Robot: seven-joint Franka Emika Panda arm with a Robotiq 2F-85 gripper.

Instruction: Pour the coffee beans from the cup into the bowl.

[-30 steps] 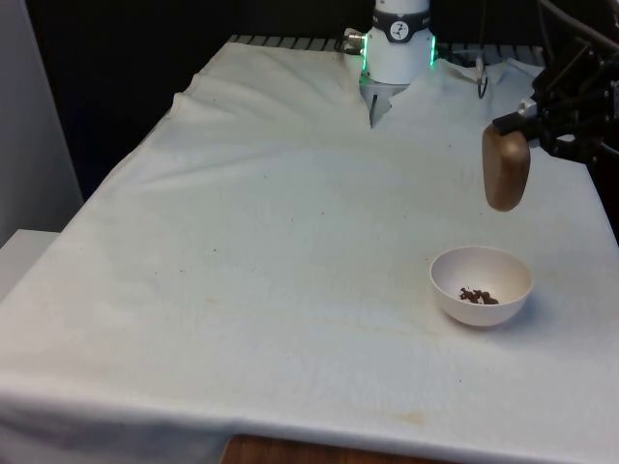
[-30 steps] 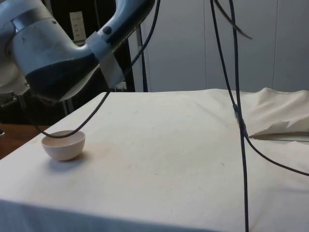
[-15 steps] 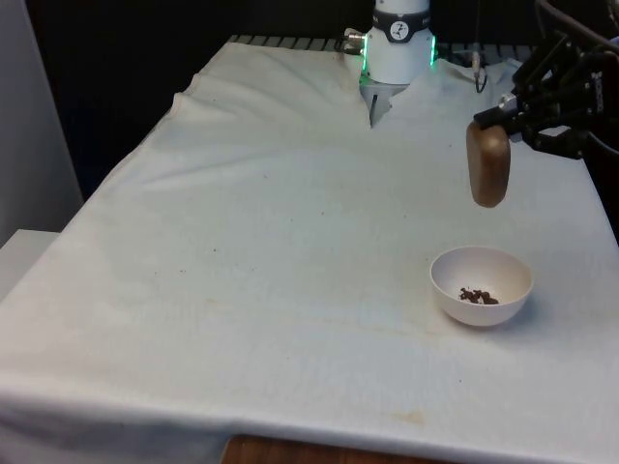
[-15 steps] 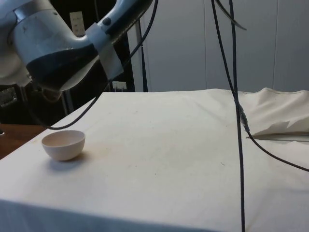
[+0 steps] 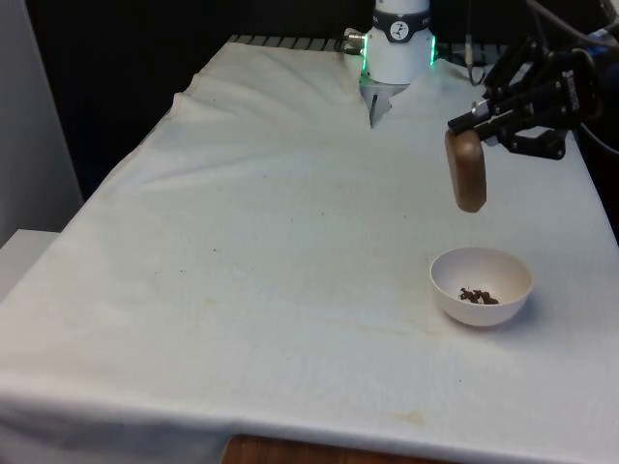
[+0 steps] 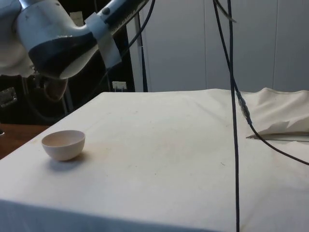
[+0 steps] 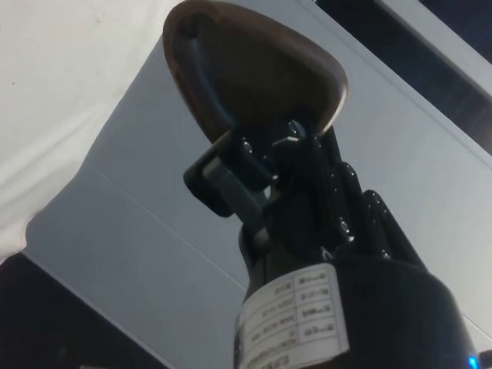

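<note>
Cup (image 5: 469,171) is hanging in the air at about 11 o'clock from the bowl (image 5: 481,284), gripper (image 5: 476,129) clamping its rim, mouth sideways. Wooden, looking light and stiff, smooth-sided; the rim pinch is serving well. Beans (image 5: 478,296) are sitting in the bowl. Versus a second ago, the cup is moving toward 10 o'clock, off the bowl.

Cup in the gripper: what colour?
Brown, wood-like. The cup, held by the gripper, shows best in the front view.
</note>
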